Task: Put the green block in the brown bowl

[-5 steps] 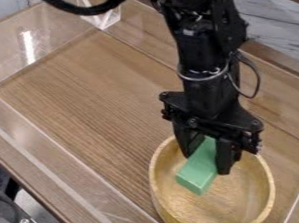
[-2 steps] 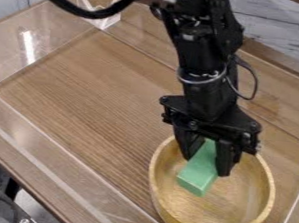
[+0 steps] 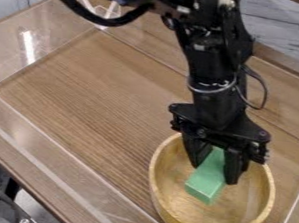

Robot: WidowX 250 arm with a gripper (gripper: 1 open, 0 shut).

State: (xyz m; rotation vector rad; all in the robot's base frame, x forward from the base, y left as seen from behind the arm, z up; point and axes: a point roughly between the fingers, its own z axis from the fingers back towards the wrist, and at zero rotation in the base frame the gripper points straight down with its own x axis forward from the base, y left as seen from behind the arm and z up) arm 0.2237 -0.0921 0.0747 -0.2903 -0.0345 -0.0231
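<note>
The green block (image 3: 208,181) hangs tilted inside the brown bowl (image 3: 167,197), its lower end close to the bowl's floor. My gripper (image 3: 215,163) points steeply down over the bowl and is shut on the block's upper end, black fingers (image 3: 196,155) on either side of it. The bowl stands at the near right of the wooden table, and its thick light rim shows all around except where the arm covers the far edge.
The black arm (image 3: 214,60) rises from the bowl toward the top of the view. A clear plastic wall (image 3: 29,136) runs along the table's left and near sides. Bare wooden tabletop (image 3: 88,87) lies left of the bowl.
The gripper with the green block has shifted slightly right and down, deeper into the bowl. The bowl has stayed put.
</note>
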